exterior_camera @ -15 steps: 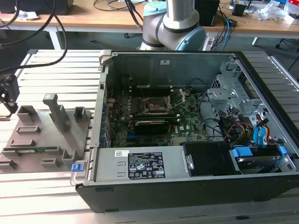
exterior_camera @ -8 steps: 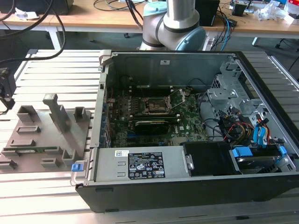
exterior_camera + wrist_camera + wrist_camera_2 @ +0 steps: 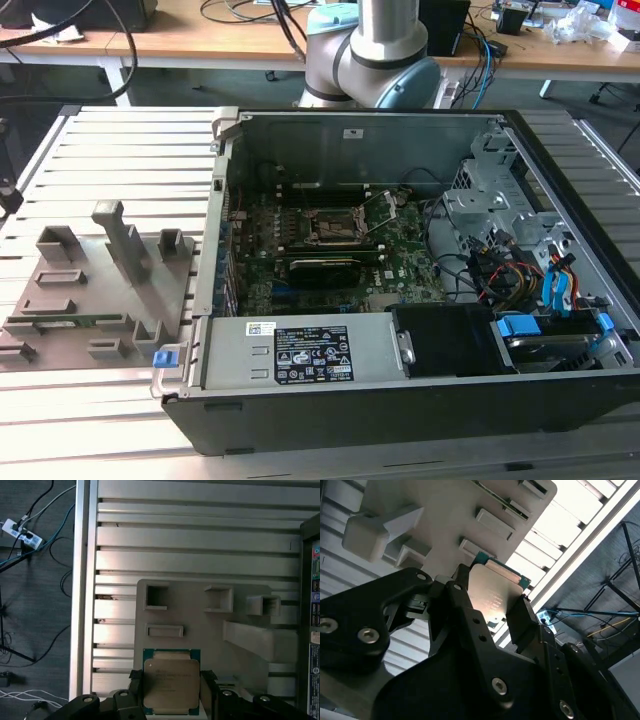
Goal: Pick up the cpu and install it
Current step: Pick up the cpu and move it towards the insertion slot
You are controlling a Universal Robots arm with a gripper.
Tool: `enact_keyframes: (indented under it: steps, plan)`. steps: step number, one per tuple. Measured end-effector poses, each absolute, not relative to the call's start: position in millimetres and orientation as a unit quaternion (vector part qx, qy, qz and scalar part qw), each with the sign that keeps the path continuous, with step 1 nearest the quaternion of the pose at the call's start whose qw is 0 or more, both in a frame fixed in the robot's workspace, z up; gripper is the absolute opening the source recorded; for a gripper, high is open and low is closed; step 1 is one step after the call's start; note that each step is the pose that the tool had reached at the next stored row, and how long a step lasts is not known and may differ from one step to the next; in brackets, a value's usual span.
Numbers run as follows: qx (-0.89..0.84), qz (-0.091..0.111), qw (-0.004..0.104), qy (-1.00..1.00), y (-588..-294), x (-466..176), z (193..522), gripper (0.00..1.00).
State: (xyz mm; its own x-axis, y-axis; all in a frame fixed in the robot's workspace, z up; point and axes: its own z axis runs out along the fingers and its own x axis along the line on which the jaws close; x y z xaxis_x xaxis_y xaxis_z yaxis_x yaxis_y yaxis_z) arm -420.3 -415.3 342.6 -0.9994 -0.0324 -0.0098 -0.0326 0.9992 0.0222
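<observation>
Cpu (image 3: 171, 679), silver top showing, clamped between gripper (image 3: 171, 682) fingers (image 3: 207, 686) in both wrist views; seemingly held above grey tray (image 3: 200, 630).

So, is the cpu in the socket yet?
No, in the first wrist view the cpu sits clamped in the gripper at the tray, outside the case.
</observation>
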Motion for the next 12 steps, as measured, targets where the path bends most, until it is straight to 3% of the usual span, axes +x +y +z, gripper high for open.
enact_keyframes:
  steps: [12]
  plan:
    - [-0.016,0.011,0.005,1.0,-399.3,-419.9,393.1,0.55]
